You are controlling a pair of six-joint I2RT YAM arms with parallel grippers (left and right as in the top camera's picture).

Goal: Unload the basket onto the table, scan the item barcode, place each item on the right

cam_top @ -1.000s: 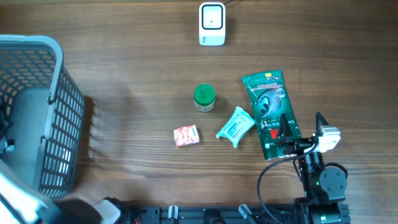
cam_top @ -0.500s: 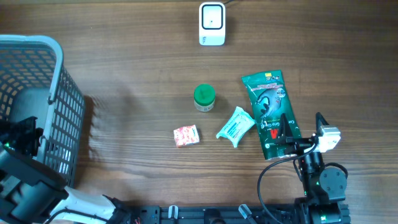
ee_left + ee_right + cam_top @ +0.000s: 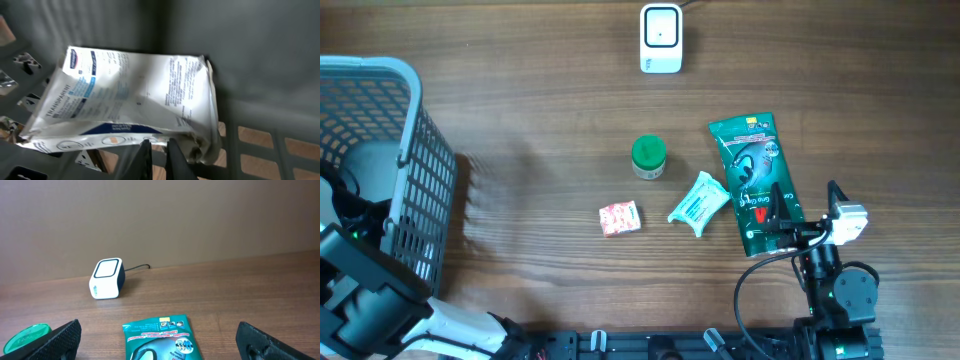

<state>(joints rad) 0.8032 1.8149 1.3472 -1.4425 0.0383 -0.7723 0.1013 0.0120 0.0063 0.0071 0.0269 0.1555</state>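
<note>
Deep in the grey basket [image 3: 260, 75] lies a white pouch [image 3: 130, 95] with blue print, crumpled and tilted. My left gripper [image 3: 157, 142] is shut, its tips pinching the pouch's lower edge. From overhead the left arm [image 3: 365, 285] reaches down into the basket [image 3: 415, 170], and the pouch and the jaws are hidden there. The white barcode scanner [image 3: 660, 38] stands at the table's far edge, seen in the right wrist view as a small box [image 3: 106, 278]. My right gripper [image 3: 160, 336] hangs open above the near end of a green pouch [image 3: 160, 330].
On the wood lie a green pouch [image 3: 755, 180], a teal packet [image 3: 698, 203], a small pink packet [image 3: 619, 218] and a green-lidded jar [image 3: 648, 155]. The right gripper [image 3: 805, 205] sits at the green pouch's near right edge. The basket fills the left side.
The left arm has come into view and gone down into the basket, and its jaws have closed on the white pouch. The right arm and the table items have not moved.
</note>
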